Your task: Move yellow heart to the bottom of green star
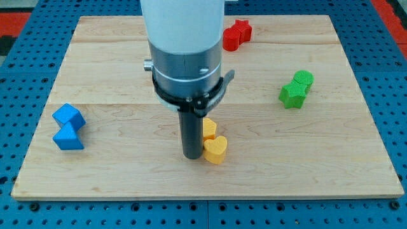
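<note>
The yellow heart (216, 150) lies near the board's bottom middle. A second yellow block (209, 128) touches it just above; the rod partly hides it and I cannot make out its shape. My tip (193, 155) rests on the board right against the heart's left side. The green star (292, 95) sits at the view's right, well up and to the right of the heart. A green round block (304, 79) touches the star's upper right.
Red star (236, 34) sits at the view's top middle, just to the right of the arm's white body (183, 25). Two blue blocks (68, 116) (67, 138) touch each other at the left. The wooden board (127, 178) lies on a blue pegboard.
</note>
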`<state>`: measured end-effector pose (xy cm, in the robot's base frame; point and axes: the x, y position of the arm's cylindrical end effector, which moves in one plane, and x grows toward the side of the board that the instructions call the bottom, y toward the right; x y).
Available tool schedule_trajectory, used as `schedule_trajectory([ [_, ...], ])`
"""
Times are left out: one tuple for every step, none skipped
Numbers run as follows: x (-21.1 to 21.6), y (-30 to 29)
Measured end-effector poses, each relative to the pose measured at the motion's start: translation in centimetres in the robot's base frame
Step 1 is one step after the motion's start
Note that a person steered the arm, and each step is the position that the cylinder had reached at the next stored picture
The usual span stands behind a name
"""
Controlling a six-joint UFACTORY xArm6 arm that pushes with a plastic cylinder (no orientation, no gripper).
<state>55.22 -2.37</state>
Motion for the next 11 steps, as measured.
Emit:
schedule_trajectory([
  [0.3,0.2],
  [0.0,5.7],
  [0.8,10.3],
  [4.0,9.3],
  [3.5,6.3],
  [-0.3,7.3],
  [-2.9,7.7],
  [-3.1,14.1],
  [-0.9,16.5],
  [-2.8,15.0],
  [-4.1,12.5],
])
